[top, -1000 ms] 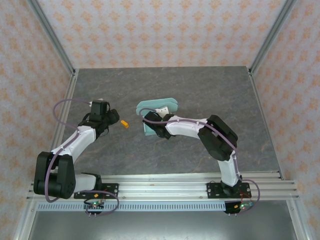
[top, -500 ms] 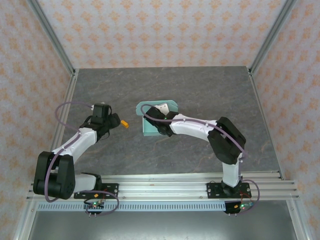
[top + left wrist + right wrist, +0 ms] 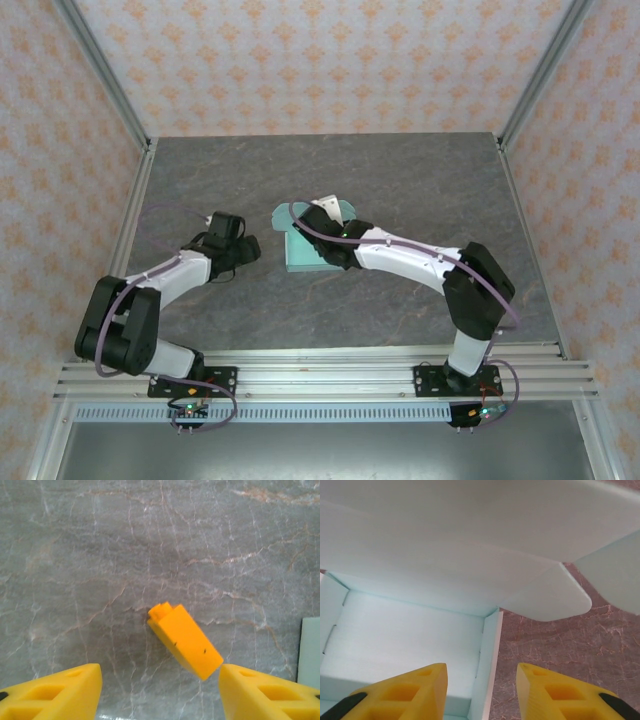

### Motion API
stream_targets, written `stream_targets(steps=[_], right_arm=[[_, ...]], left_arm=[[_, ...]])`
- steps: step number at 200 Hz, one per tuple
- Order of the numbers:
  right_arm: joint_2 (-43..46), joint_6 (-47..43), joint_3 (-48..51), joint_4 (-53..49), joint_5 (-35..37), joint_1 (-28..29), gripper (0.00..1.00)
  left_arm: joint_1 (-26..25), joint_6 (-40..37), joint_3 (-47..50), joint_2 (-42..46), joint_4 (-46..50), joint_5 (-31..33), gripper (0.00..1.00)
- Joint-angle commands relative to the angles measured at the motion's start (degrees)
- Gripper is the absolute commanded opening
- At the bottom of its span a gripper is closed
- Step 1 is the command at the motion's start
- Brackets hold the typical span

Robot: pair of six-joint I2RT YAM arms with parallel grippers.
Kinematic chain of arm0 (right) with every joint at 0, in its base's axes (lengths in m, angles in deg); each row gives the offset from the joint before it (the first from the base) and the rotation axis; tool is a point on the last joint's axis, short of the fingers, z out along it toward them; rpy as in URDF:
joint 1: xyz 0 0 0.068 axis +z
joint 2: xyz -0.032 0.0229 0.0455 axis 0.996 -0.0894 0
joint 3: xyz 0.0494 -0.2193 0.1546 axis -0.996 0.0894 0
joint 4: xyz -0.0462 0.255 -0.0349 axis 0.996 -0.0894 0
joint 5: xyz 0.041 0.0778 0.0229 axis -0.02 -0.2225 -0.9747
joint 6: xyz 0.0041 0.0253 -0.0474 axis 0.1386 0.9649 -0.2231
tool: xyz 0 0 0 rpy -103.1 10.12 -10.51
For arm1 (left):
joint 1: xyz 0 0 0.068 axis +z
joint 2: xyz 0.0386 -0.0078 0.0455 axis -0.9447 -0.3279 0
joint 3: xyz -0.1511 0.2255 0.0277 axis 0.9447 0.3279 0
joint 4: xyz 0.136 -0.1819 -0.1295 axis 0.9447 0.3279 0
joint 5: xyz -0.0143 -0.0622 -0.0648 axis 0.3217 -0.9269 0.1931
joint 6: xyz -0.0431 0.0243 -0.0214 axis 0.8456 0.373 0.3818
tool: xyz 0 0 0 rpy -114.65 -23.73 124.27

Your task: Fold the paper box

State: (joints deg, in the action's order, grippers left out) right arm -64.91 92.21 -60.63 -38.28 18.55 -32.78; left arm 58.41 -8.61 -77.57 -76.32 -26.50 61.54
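Now the right tool [image 3: 480,679], spread and empty, straddles the right wall of the paper box [image 3: 405,635], lid [image 3: 470,530] raised at 12 o'clock; left tool [image 3: 159,692], spread too, well off at 9 o'clock.

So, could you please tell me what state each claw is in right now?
Left claw: open, empty, orange block ahead.
Right claw: open over the paper box, gripping nothing.

The work surface is a tabletop [image 3: 420,190] with a grey marbled stone pattern, veined in white and brown. Three walls [image 3: 330,60] enclose it, papered in a pale tone with a repeating orange floral motif. Aluminium posts [image 3: 103,75] rise at the rear corners. A slotted aluminium rail [image 3: 330,372] spans the near edge. Lighting is even
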Motion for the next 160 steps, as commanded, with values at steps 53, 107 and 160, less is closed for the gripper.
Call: stream_targets(steps=[53,107,160], right_arm=[[1.17,-0.93,1.49,0.51,-0.4,0.22,0.4],[1.51,-0.83,1.97,0.72,-0.93,0.23,0.4],[1.9,-0.8,1.99,0.62,-1.09,0.29,0.4]], left_arm=[[-1.09,1.04,-7.08,-8.16,-3.09,1.42,0.6],[-1.44,1.06,-7.97,-10.68,-3.36,2.79,0.42],[-1.72,0.76,-6.6,-8.63,-2.57,4.4,0.26]])
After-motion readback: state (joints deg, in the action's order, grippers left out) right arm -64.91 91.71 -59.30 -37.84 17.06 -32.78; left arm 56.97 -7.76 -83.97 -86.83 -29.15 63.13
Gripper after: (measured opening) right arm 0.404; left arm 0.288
